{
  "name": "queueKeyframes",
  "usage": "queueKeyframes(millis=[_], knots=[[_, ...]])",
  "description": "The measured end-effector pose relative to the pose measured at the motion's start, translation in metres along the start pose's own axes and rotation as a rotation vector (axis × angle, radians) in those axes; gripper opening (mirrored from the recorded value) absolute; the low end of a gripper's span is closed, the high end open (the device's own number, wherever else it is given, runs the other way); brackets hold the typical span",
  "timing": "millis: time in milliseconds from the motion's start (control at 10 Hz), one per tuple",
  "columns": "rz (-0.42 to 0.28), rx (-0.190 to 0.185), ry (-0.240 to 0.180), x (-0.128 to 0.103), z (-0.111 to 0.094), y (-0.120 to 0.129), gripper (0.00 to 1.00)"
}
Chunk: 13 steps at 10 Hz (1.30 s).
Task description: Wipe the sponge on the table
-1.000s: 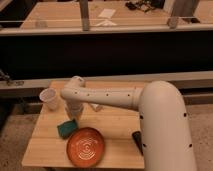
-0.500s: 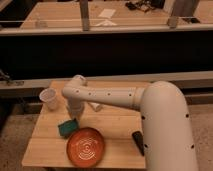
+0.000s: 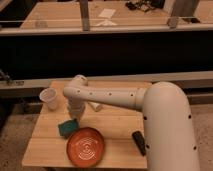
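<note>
Barely any change over the last second. Still hanging with the gripper (image 3: 74, 116) straight down over the sponge (image 3: 66, 128). Same pose as half a second back, shifted a hair at most. Can't tell whether clamped on the sponge, just pressing on top or clear of it, with the wrist blocking that bit. Sponge itself in the same spot, flat on the table (image 3: 117, 125), left of middle, just off the upper-left rim of the orange plate (image 3: 87, 146).

Reading that for the task: fits a pause before or between wipes, or a slow rub with tiny strokes, or settling down for a grip. Not enough here to call it either way.

Around it: white cup (image 3: 48, 98) near the back-left corner, apart from the sponge. Small black block (image 3: 138, 142) over on the right, close against the big white arm (image 3: 170, 130). Long workbench (image 3: 65, 12) behind, no factor for wiping. Tightest squeeze toward the plate: no room for a sweep that way without clipping the rim. More bare wood left of the sponge and across the middle.
</note>
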Motion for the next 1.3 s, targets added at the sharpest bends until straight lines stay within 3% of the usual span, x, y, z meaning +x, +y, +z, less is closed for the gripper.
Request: queueKeyframes(millis=[1300], knots=[[0.047, 0.001, -0.016, 0.007, -0.002, 0.019, 0.04]])
